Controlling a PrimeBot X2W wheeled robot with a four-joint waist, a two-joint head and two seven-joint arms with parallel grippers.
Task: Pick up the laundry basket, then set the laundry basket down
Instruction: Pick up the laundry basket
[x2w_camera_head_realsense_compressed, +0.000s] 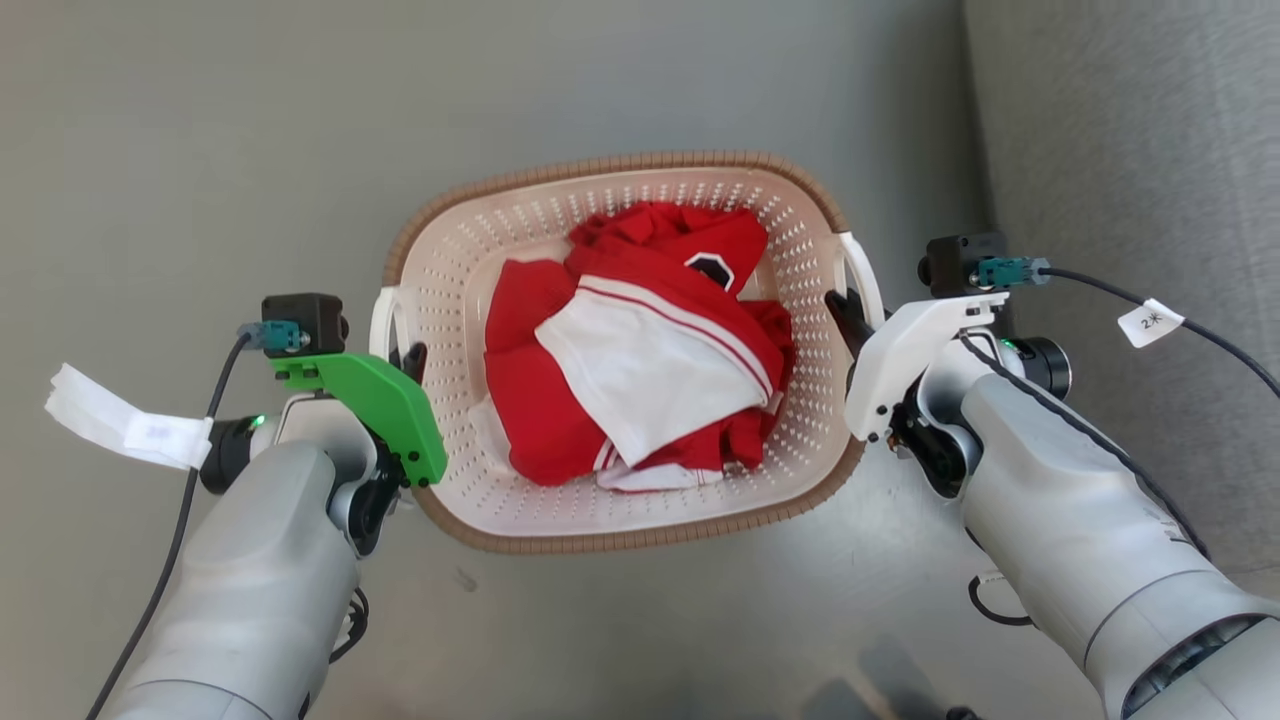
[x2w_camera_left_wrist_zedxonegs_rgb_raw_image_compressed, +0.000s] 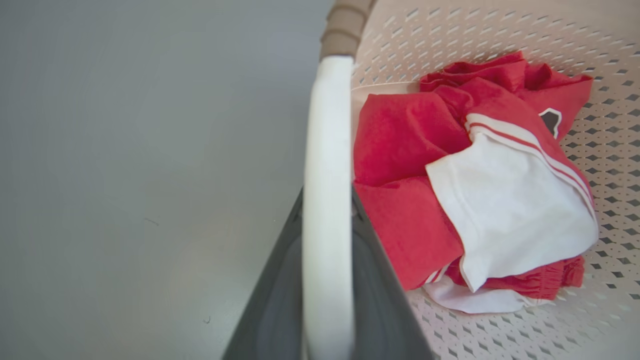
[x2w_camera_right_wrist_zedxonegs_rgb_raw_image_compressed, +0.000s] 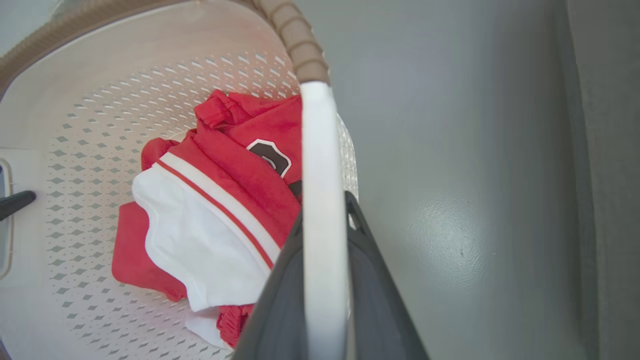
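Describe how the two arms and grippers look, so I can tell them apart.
Both forearms are pale grey and rounded. The left gripper has a bright green cover, the right gripper a white cover. Each carries a black camera block with a teal connector and a black cable. White tags hang on both cables; the right tag is marked "2".

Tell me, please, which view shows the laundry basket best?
The head view: nearly the whole laundry basket shows from above. The left wrist view gives its left handle close up and perforated wall; the right wrist view, its right handle.
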